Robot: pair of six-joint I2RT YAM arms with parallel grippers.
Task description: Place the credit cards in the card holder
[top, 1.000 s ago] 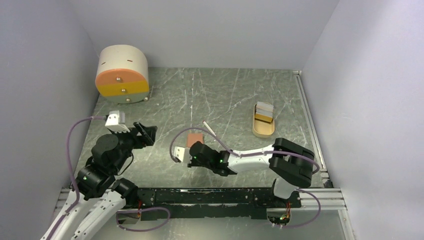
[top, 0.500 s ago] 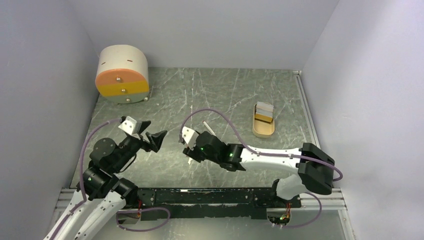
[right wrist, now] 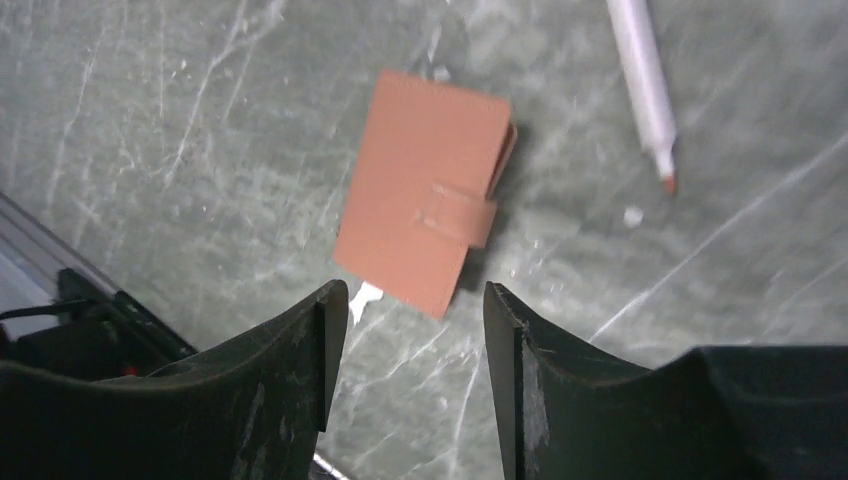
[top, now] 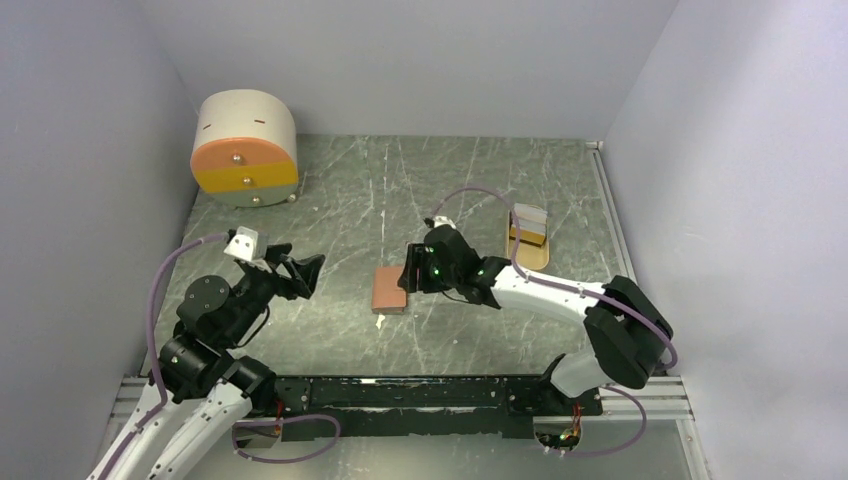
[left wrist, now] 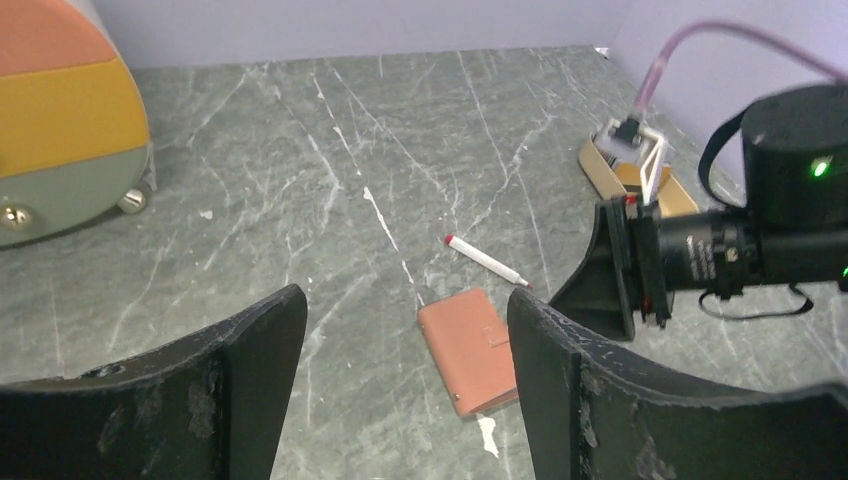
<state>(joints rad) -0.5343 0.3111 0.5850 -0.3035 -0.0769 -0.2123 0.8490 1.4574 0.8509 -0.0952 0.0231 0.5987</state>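
Pale lilac walls enclose a grey marbled tabletop.

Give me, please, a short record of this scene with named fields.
card holder: brown, closed, lying flat on the table
credit cards: in the tan tray, too small to count
pen: beside the card holder, not touching it
left arm: jaws open, empty
right arm: jaws open, empty, above the card holder
task state: no card picked up yet
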